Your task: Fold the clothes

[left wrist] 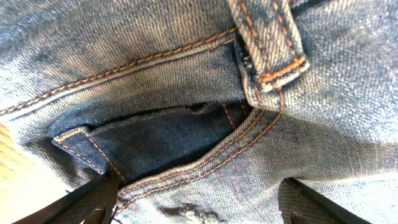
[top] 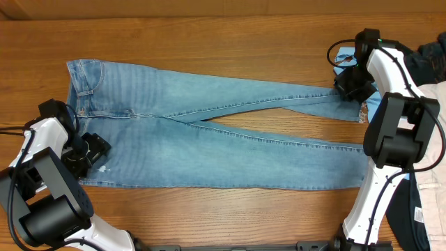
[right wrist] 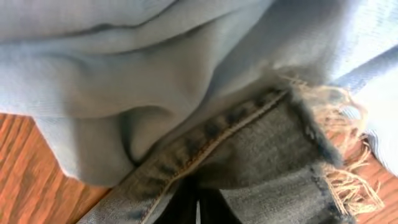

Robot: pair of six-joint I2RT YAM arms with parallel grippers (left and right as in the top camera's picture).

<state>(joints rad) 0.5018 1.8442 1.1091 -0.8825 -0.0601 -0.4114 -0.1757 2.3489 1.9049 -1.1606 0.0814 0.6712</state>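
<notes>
Left gripper (top: 93,150): jaws spread over the front pocket (left wrist: 155,134), just below the waistband.
Jeans (top: 230,150): flat on the wooden table (top: 209,35), waistband left, legs running right.
Right gripper (top: 350,87): jaws pinching the far leg's frayed hem, against a sky-blue T-shirt (right wrist: 124,68).

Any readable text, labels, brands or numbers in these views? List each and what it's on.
No text can be read in any view.
jeans: no brand tag, print or number shows, in the wrist close-ups either.
dark garment at the overhead's lower right: small white marks, possibly a label, too small to read.
</notes>
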